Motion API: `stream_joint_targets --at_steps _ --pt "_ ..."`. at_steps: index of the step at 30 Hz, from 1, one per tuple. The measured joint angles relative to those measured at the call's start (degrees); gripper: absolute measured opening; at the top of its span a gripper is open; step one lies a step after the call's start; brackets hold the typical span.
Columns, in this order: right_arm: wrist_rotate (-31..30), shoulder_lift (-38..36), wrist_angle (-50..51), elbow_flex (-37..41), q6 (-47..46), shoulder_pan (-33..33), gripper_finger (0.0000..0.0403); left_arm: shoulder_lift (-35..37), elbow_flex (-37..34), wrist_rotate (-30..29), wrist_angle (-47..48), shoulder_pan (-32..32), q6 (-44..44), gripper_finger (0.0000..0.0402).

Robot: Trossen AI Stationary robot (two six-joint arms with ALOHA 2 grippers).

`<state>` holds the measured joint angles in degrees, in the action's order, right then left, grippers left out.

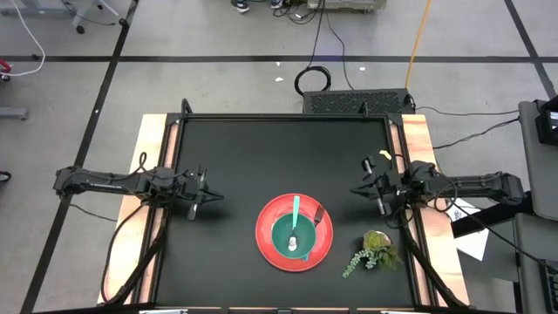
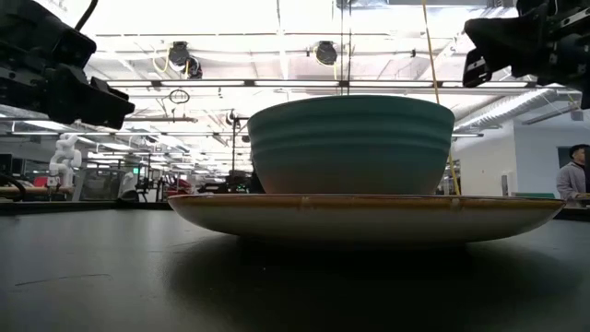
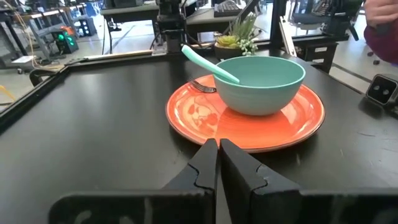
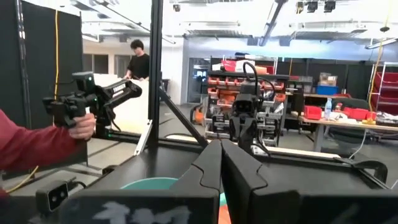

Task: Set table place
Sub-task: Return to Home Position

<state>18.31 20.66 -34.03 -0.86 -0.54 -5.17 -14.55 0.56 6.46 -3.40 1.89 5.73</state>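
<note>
Since the bowl (image 1: pixel 284 235) holding the spoon (image 1: pixel 296 215) sits beside the fork (image 1: pixel 320 215) on the plate (image 1: pixel 266 230), we judge only homing remains for the left gripper (image 1: pixel 216 197) and right gripper (image 1: pixel 355 191), both clenched empty.

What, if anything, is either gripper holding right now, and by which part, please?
Nothing is held. The left gripper and the right gripper hover with fingers shut and empty, either side of the red plate; the spoon rests in the green bowl.

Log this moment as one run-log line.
left end effector shut, empty, left of plate | right end effector shut, empty, right of plate | bowl on plate | spoon in bowl | fork on plate beside bowl
</note>
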Motion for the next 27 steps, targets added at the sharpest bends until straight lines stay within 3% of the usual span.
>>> stream_joint_targets --at_steps 27 --pt "3.5 -0.6 7.3 0.0 -1.8 0.0 0.0 0.0 0.0 -0.1 -0.2 0.0 -0.7 0.0024"
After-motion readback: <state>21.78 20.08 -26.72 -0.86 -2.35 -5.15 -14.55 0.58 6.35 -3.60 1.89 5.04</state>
